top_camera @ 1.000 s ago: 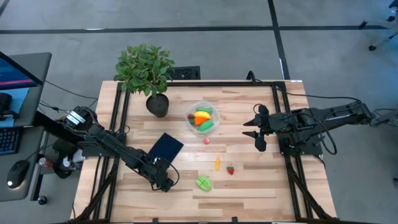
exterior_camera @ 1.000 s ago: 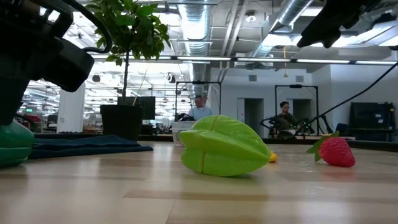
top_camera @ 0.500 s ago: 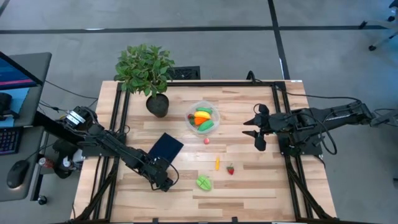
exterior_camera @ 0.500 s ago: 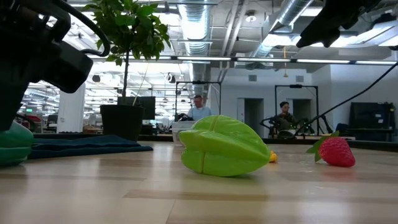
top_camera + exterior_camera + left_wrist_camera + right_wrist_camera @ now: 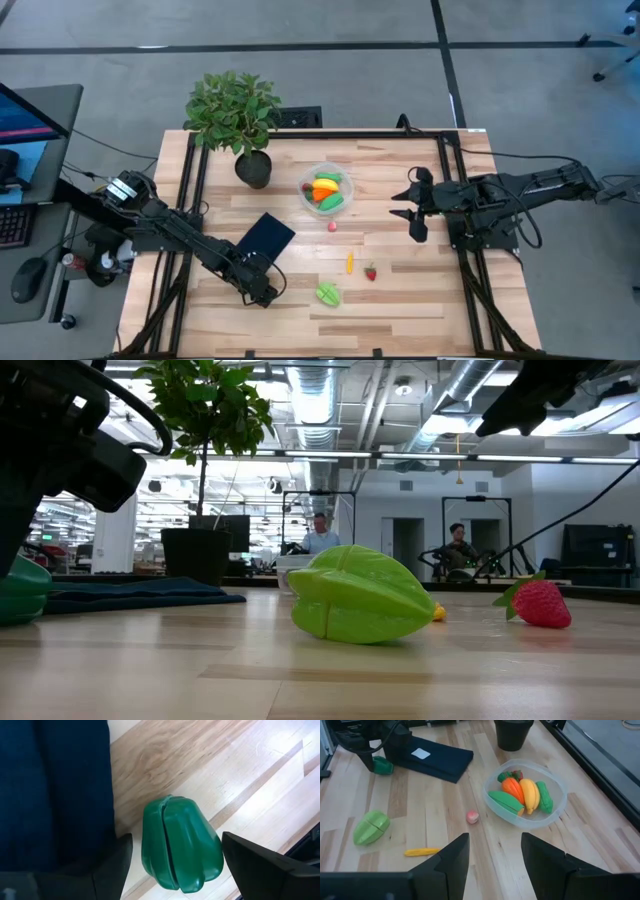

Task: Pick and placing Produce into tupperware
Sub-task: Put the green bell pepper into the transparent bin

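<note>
My left gripper (image 5: 262, 292) is open and low over the table's near left part. Its fingers stand on either side of a dark green toy pepper (image 5: 181, 847) lying on the wood, with a gap showing at one finger. The pepper also shows at the low view's left edge (image 5: 20, 590). The clear round tupperware (image 5: 559, 802) holds a carrot, a banana, green pieces and a strawberry. A light green piece (image 5: 327, 293), a strawberry (image 5: 370, 272), a yellow piece (image 5: 349, 263) and a small pink piece (image 5: 331, 227) lie loose on the table. My right gripper (image 5: 414, 216) waits open, raised at the right.
A dark blue flat rectangle with a white label (image 5: 267, 237) lies right beside the pepper on its far side. The potted plant (image 5: 235, 110) stands at the far left, next to the tupperware. Black rails run along both table sides. People sit in the room behind.
My left gripper has sunk slightly toward the green pepper; its fingers have kept their gap. The produce and the right arm have stayed where they were.
</note>
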Robot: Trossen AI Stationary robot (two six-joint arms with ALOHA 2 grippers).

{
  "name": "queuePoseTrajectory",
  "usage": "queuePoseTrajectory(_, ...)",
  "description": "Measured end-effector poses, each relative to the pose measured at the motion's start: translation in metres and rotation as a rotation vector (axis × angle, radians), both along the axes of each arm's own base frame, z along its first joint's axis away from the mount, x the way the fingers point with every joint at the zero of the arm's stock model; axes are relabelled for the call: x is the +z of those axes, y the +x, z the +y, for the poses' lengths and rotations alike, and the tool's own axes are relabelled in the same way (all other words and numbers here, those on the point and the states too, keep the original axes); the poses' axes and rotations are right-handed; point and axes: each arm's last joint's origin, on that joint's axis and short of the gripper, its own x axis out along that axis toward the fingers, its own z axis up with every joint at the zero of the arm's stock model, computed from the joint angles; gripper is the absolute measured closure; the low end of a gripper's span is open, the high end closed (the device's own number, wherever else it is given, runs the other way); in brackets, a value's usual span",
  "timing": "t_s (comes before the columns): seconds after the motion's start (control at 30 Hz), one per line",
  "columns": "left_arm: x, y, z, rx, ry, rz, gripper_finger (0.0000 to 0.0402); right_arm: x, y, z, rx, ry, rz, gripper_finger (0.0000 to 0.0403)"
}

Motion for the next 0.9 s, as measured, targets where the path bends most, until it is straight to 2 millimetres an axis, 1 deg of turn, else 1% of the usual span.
queuePoseTrajectory(0.67, 0.0005, 0.0008, -0.0005, 0.004, -0.007, -0.008, 0.0163, 0.0001, 0.0000, -0.0003, -0.008, -0.006, -0.001, 0.0230)
queuePoseTrajectory(0.9, 0.0020, 0.0032, -0.0019, 0.005, -0.023, -0.038, 0.0165, 0.0001, 0.0000, -0.0003, -0.008, -0.006, -0.001, 0.0230)
